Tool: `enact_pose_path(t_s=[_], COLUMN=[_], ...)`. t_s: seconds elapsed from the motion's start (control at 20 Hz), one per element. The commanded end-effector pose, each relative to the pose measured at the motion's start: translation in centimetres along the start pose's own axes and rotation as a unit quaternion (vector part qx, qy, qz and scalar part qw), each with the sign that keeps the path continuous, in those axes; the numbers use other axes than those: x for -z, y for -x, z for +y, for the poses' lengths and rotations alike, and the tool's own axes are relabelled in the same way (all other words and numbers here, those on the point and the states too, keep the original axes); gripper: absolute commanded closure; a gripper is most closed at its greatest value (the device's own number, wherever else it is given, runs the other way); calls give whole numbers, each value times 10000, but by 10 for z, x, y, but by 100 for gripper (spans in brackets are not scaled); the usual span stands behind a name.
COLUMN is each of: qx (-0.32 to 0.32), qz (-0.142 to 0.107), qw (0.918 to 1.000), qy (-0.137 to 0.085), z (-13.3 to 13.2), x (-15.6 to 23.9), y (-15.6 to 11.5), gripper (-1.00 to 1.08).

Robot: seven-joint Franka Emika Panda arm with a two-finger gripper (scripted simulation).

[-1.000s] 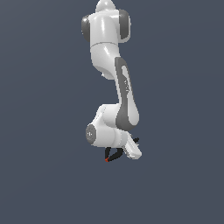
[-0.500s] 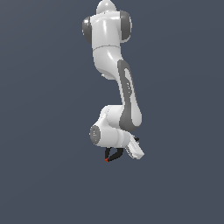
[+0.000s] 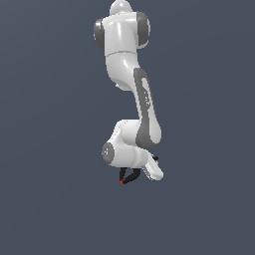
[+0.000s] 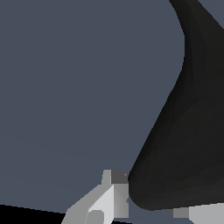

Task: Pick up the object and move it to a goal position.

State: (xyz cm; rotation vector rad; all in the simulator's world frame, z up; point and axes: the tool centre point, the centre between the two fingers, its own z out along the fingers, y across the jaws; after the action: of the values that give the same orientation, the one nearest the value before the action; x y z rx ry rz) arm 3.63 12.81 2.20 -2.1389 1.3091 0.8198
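Flat grey backdrop everywhere. My fingers (image 3: 130, 175) sit clamped on the black clamp (image 3: 127, 178); I should carry it steadily, grip firm.

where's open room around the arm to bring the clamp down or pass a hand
In the exterior view, plain grey spreads on both sides of the arm and below the clamp; no other object shows. It is crowded only at the gripper, where clamp and wrist bunch together.

A white arm (image 3: 130, 74) with grey joint bands stood against a plain slate-blue background. The clamp (image 3: 128, 177) was black, its tip red-orange.
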Motion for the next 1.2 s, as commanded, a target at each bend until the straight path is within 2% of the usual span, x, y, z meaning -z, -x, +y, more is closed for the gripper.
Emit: enact_pose_path(t_s=[0.0,0.55,1.15], qx=[5,3,1], qz=[2,5,7], qw=[10000,10000,10000], qy=[-2,-3,-3], z=[1,16,51], x=[2,29,90], y=[3,38,117], gripper=[108,108,108])
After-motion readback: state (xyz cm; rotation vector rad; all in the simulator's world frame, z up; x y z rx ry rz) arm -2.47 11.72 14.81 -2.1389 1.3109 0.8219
